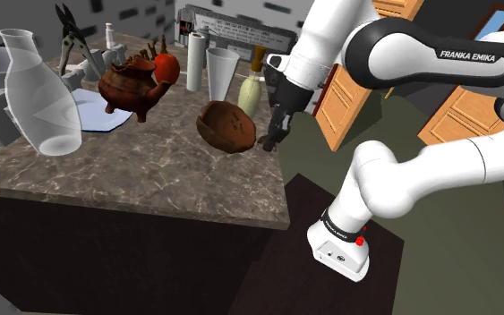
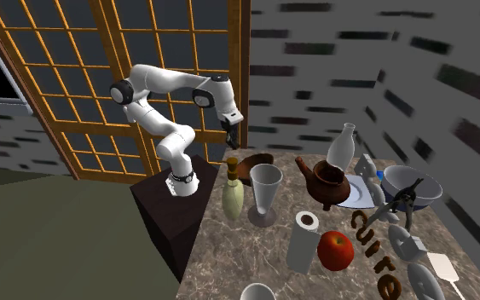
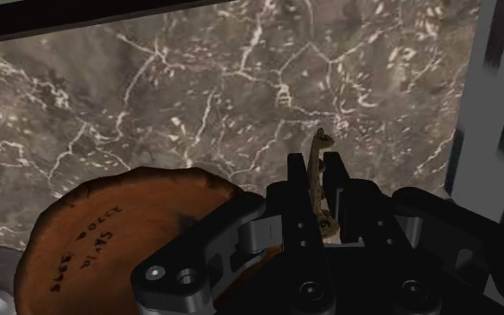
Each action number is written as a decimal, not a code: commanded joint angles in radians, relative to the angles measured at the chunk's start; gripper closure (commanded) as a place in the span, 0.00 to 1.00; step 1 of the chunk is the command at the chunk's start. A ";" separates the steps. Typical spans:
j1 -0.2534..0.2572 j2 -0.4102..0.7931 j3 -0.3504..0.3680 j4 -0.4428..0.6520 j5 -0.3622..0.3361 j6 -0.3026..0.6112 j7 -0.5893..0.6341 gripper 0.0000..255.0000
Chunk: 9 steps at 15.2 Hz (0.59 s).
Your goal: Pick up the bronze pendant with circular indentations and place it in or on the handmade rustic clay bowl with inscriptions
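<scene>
Bronze metal is showing as a thin strip in the wrist view: the pendant (image 3: 319, 143) is presenting itself edge-on, so its indentations cannot be made out. The gripper (image 3: 316, 163) is clamping it, one black finger pressing on each face, and the pendant's tip is projecting past the fingertips. The pendant is hanging over bare marble-patterned countertop (image 3: 196, 89), just beside the rim of the brown bowl (image 3: 106, 237) and not over it. Dark inscriptions are showing on the bowl's brown surface.

In the shoulder view, the gripper (image 1: 272, 136) is pointing down at the counter edge, just to the right of the bowl (image 1: 226, 125). Behind the bowl, a pale bottle (image 1: 250, 91) and a white goblet (image 1: 222, 72) are standing upright. Farther to that view's left, a brown teapot (image 1: 129, 87), a red apple (image 1: 166, 66) and a clear glass carafe (image 1: 39, 94) are occupying the counter.

In the second exterior view, the gripper (image 2: 228, 141) is hanging near the bowl (image 2: 255, 166) at the counter's far end, and the arm is rising from the dark stand (image 2: 163, 217).
</scene>
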 commanded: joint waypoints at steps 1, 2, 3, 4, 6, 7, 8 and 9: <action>-0.001 0.002 -0.001 0.026 -0.002 -0.024 0.003 1.00; -0.001 0.003 -0.002 0.040 -0.003 -0.037 0.004 1.00; -0.001 0.005 -0.003 0.054 -0.004 -0.049 0.006 1.00; -0.002 0.007 -0.004 0.068 -0.005 -0.061 0.007 1.00; -0.002 0.011 -0.005 0.097 -0.008 -0.086 0.010 1.00; -0.003 0.014 -0.006 0.112 -0.009 -0.098 0.011 1.00; -0.003 0.017 -0.007 0.127 -0.010 -0.110 0.013 1.00; -0.003 0.020 -0.008 0.142 -0.011 -0.122 0.014 1.00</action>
